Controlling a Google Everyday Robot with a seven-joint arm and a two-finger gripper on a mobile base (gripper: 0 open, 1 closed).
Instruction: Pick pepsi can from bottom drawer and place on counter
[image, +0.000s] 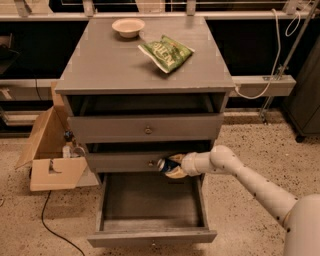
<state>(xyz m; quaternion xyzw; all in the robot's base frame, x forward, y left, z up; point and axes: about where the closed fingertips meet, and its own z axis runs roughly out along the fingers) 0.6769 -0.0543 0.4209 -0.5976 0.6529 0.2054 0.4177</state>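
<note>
My gripper (170, 167) is shut on the pepsi can (166, 164), a small dark-blue can lying sideways in the fingers. It hangs in front of the middle drawer's front, above the open bottom drawer (150, 235). The drawer's inside shows nothing in it. The counter (110, 60) is the grey cabinet top, well above the gripper. My white arm reaches in from the lower right.
A green chip bag (166, 52) and a small bowl (128, 26) lie on the counter's far half. The top drawer (147, 129) and middle drawer (125, 161) stand slightly open. An open cardboard box (50, 155) sits on the floor to the left.
</note>
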